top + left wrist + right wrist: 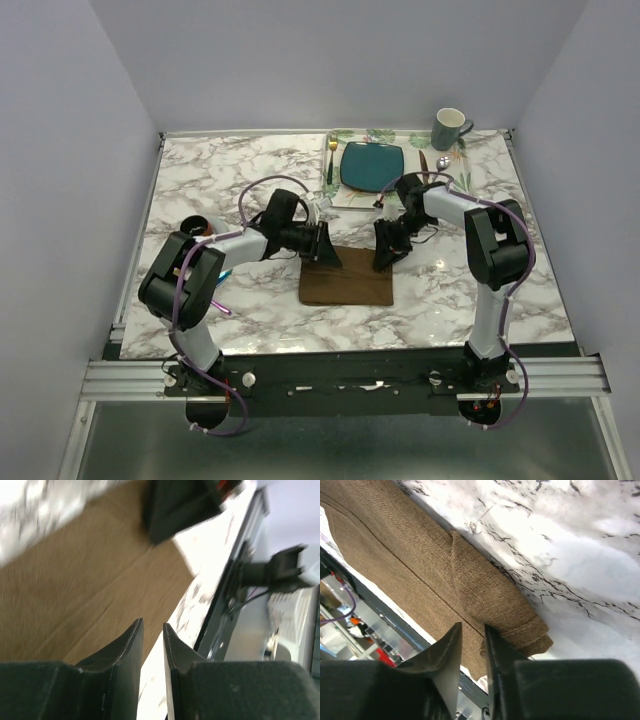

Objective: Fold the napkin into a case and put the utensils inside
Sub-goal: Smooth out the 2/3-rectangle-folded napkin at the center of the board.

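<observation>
Showing rolled napkin (470,580) corner: right wrist view only; left gripper (152,623), right gripper (472,625) narrowly parted, empty.

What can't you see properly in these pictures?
Left wrist view: blur smears the dark brown cloth napkin and marble table.
Top view: left gripper and right gripper cover the napkin's far corners; grip unclear.
Top view: shiny cutlery piece beside the teal square plate is too small.
</observation>
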Controlling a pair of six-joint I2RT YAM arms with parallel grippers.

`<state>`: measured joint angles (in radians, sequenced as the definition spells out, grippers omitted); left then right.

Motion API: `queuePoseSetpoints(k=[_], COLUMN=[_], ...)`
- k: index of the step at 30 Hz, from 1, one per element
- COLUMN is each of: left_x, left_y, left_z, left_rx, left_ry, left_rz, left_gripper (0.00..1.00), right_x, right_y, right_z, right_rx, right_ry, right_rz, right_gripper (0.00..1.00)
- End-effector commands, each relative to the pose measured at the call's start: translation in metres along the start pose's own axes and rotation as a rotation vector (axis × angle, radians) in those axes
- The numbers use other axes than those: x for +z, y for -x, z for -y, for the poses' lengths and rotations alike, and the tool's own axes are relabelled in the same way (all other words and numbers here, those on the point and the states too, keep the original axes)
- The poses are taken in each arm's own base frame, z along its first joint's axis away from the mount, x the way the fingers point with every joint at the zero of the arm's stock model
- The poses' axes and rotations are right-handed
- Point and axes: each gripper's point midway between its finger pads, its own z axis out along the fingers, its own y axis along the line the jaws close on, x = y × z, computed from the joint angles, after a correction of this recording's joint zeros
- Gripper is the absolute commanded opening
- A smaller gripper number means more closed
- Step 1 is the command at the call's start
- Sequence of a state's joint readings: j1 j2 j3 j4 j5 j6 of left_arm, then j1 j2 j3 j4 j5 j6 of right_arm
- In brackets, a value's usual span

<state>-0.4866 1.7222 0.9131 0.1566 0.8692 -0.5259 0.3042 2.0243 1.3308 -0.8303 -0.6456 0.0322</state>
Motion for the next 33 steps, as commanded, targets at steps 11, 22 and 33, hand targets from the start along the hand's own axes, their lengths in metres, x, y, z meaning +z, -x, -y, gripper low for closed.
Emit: queuePoseSetpoints(k=[11, 22, 33], left_x=[-0.009, -0.013, -0.016], left_y=[-0.073, -0.073, -0.074], left_z=[-0.071, -0.092, -0.100], left_rx=[-0.154, -0.231, -0.267], left_ry=[0.262, 0.313, 0.332], left_rz=[-0.266, -0.267, -0.258], left_gripper=[0.20, 0.13, 0.13], right_x=[-0.001, -0.005, 0.004], right_y=[-0.007, -0.022, -0.021], right_z=[0.006, 0.022, 0.025], right_rx=[-0.462, -0.630, -0.796], right_ry=[-0.173, -0.260, -0.350], right_rz=[-0.029, -0.058, -0.064], right_gripper=[0.50, 0.50, 0.41])
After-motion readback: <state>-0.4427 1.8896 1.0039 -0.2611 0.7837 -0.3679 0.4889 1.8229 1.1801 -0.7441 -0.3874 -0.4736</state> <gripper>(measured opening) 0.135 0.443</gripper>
